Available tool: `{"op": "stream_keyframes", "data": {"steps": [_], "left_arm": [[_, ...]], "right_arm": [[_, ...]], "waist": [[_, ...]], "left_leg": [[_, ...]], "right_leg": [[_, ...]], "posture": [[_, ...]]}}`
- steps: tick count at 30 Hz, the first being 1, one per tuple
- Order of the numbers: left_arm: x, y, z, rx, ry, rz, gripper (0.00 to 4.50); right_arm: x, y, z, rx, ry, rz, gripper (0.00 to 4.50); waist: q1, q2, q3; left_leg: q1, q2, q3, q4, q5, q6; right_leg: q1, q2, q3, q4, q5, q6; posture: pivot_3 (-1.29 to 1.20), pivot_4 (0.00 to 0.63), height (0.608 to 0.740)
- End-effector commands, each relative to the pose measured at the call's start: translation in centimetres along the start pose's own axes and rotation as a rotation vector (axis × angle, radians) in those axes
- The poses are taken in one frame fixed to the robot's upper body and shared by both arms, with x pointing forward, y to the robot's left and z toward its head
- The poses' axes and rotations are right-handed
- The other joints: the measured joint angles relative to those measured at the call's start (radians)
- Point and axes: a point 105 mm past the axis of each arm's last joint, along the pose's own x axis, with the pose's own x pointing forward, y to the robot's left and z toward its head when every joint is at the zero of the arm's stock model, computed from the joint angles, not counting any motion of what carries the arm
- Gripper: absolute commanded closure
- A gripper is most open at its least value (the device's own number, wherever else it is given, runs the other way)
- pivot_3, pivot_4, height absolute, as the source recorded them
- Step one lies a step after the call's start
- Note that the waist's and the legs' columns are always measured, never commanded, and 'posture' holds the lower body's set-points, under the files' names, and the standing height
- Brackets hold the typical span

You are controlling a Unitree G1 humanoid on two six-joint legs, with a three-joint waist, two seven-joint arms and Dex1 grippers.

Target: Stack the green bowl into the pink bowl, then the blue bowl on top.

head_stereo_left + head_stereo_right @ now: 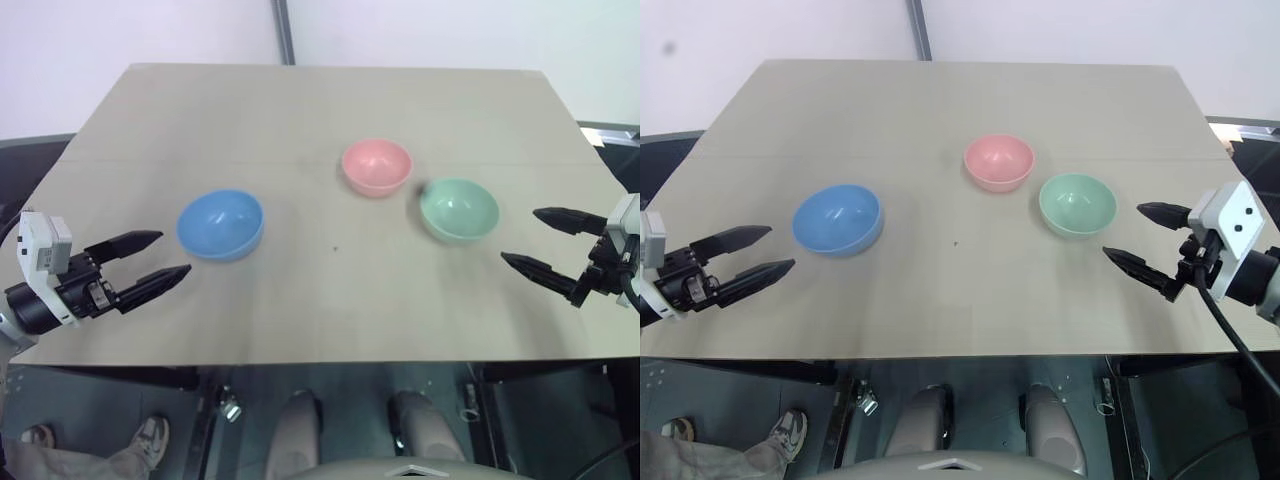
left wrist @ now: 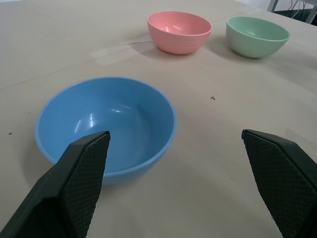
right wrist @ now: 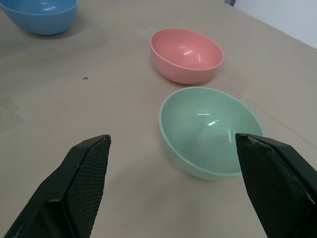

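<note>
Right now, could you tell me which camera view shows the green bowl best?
The right wrist view: the green bowl sits close, its inside showing, between the open right gripper fingers. Both eye views show it small beside the pink bowl; the left wrist view shows it far off.

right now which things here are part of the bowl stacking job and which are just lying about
Part of the job:
- green bowl, upright, empty
- pink bowl, upright, empty
- blue bowl, upright, empty, apart from the other two
- left gripper and right gripper, both open

Just there:
- table
- a person's shoe on the floor
</note>
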Motion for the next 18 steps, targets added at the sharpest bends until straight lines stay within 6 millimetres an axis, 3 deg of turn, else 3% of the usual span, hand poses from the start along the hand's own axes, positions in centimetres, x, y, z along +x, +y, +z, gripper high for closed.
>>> {"op": "stream_keyframes", "data": {"steps": [1,4,10,18], "left_arm": [[0.6,-0.3,1.3,0.062,0.002,-0.035,0.00],[2.3,-1.2,2.4,0.075,-0.032,-0.081,0.00],[3.6,-2.1,3.4,0.095,-0.074,-0.084,0.00],[5.7,-3.3,4.5,0.082,-0.091,-0.110,0.00]], "right_arm": [[0.2,-0.1,1.3,-0.050,-0.031,-0.004,0.12],[1.7,0.0,2.1,-0.062,-0.064,0.004,0.12],[4.2,0.5,2.8,-0.098,-0.119,-0.003,0.12],[12.4,1.6,4.5,-0.160,-0.118,0.095,0.12]], "waist": [[0.000,0.000,0.000],[0.000,0.000,0.002],[-0.002,-0.001,0.002],[-0.006,0.000,0.004]], "left_leg": [[0.000,0.000,0.000,0.000,0.000,0.000],[0.001,0.000,0.000,0.001,0.000,0.000],[0.000,0.000,0.000,0.002,0.000,0.000],[0.000,0.000,0.000,0.002,0.000,0.000]], "right_leg": [[0.000,0.000,0.000,0.000,0.000,0.000],[0.000,0.000,0.000,0.001,-0.003,-0.001],[0.000,0.000,0.001,0.001,0.001,0.000],[-0.001,0.001,0.001,0.002,0.001,0.000]], "posture": [[0.00,0.150,0.740],[0.00,0.150,0.740],[0.00,0.150,0.740],[0.00,0.150,0.740]]}}
